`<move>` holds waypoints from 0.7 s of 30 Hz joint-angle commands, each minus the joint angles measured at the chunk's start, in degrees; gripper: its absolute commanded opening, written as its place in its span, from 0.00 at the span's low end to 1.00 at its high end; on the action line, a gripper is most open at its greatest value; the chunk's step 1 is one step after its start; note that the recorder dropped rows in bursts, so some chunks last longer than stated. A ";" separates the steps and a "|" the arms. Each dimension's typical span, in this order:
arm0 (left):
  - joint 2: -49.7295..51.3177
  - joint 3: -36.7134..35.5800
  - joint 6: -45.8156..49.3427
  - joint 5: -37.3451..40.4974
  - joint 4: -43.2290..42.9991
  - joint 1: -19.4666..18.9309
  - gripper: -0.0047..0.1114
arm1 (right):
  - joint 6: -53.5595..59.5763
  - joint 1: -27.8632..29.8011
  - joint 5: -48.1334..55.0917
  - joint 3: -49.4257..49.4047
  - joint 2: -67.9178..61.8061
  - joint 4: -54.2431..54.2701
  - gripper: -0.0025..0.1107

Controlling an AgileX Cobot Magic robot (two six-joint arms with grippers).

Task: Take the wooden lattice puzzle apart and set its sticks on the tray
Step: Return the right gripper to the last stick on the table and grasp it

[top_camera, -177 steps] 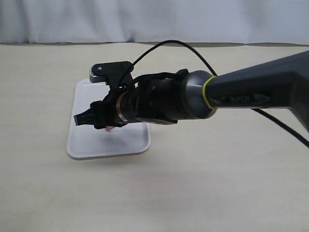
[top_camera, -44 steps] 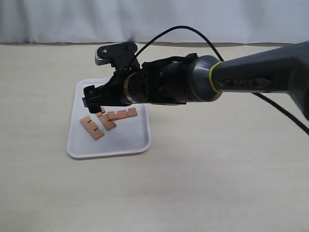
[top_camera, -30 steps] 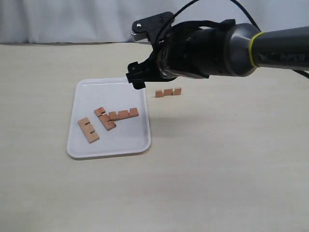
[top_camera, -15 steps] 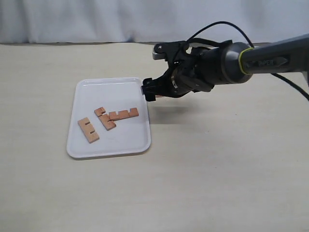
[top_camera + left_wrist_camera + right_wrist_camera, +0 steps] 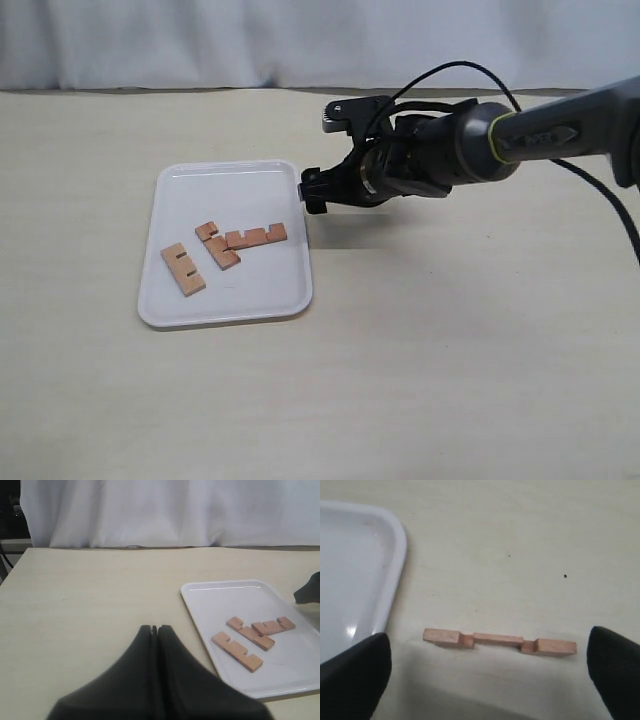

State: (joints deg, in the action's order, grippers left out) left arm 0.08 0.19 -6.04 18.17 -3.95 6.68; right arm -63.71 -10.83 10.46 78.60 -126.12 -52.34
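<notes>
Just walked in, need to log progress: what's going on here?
Disassembly looks done: three sticks lie loose on the tray. The fourth stick lies on the table beside the tray's rim. The right gripper hovers open over it, not gripping yet. The left gripper is shut, away from the tray.

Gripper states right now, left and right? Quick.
Left gripper: shut, holding nothing.
Right gripper: open, with a stick lying between its fingers, not gripped.

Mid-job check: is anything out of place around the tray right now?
Yes. One stick lies on the table, just outside the corner of the tray, between the open fingers of the right gripper. The other three sticks are on the tray, two of them touching.
</notes>
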 commanded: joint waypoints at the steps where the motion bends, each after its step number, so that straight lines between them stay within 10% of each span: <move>1: -0.08 -0.19 -0.14 -0.53 0.08 0.02 0.04 | -1.02 0.34 -0.96 1.31 -0.23 -1.28 0.90; 21: -0.08 -0.19 -0.14 -0.53 -0.04 0.02 0.04 | -3.59 0.34 3.16 2.77 -1.12 -5.60 0.88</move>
State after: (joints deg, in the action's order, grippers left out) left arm 0.08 0.19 -6.04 18.17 -3.95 6.68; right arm -66.82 -10.83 13.46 81.12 -127.41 -57.30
